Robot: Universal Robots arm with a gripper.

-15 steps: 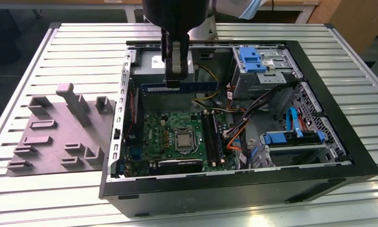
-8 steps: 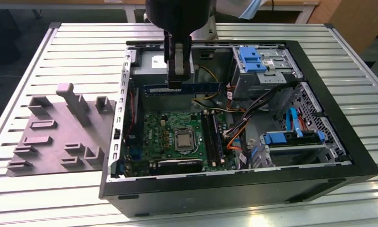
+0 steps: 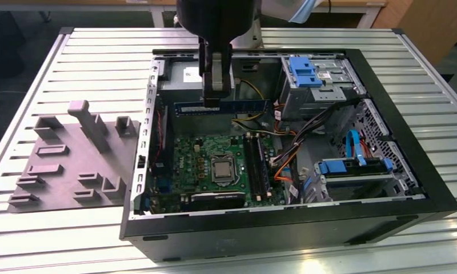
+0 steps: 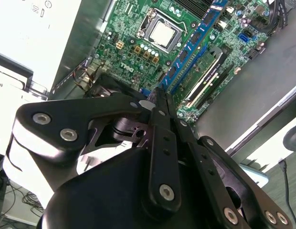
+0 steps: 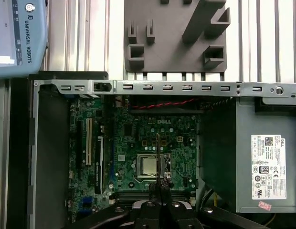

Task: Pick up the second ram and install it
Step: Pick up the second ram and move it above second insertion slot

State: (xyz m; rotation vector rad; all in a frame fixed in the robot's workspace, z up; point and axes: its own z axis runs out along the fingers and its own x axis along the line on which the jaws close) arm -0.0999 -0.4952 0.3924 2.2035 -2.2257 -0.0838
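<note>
The second ram (image 3: 240,107), a slim blue-green stick, hangs level above the open computer case (image 3: 411,188), over the case's far part. My gripper (image 3: 215,101) comes down from above and is shut on it near its middle. In the first wrist view the stick shows edge-on as a thin dark line (image 5: 158,157) running out from my gripper (image 5: 160,191), over the motherboard (image 5: 186,133) near the processor socket (image 5: 149,165). The second wrist view has the fingertips (image 4: 160,102) pressed together on the blue stick (image 4: 195,36).
A grey moulded tray (image 3: 68,165) with raised blocks lies on the slatted table at the exterior view's left of the case. Inside the case are the memory slots (image 3: 255,165), loose cables (image 3: 289,151), blue drive brackets (image 3: 303,71) and a power supply (image 5: 262,162).
</note>
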